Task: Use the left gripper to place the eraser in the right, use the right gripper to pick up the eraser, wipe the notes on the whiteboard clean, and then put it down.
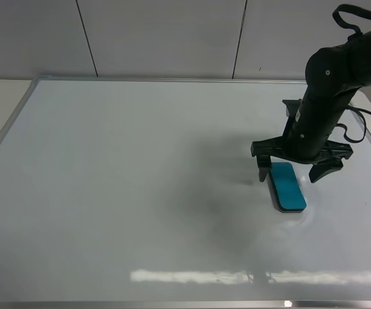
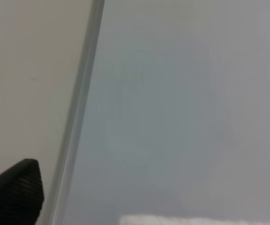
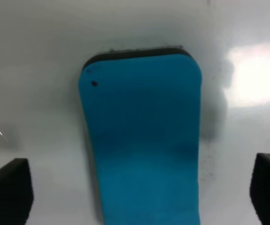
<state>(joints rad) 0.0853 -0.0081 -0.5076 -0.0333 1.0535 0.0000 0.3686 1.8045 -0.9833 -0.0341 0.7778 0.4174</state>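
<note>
The teal-blue eraser (image 1: pixel 287 188) lies flat on the whiteboard (image 1: pixel 140 180) at the right side, felt side down. My right gripper (image 1: pixel 290 172) is open, its fingers standing on either side of the eraser's far end without gripping it. In the right wrist view the eraser (image 3: pixel 139 122) lies between the spread fingertips of the right gripper (image 3: pixel 138 192). My left gripper (image 2: pixel 146 192) shows only in the left wrist view, open and empty over the whiteboard's (image 2: pixel 182 93) edge. No red notes are visible on the board.
A faint grey smear (image 1: pixel 218 187) lies on the board left of the eraser. The silver frame (image 2: pixel 78 117) runs beside beige table surface (image 2: pixel 27 70). A grey panelled wall (image 1: pixel 160 35) stands behind the board. The left arm is out of the exterior view.
</note>
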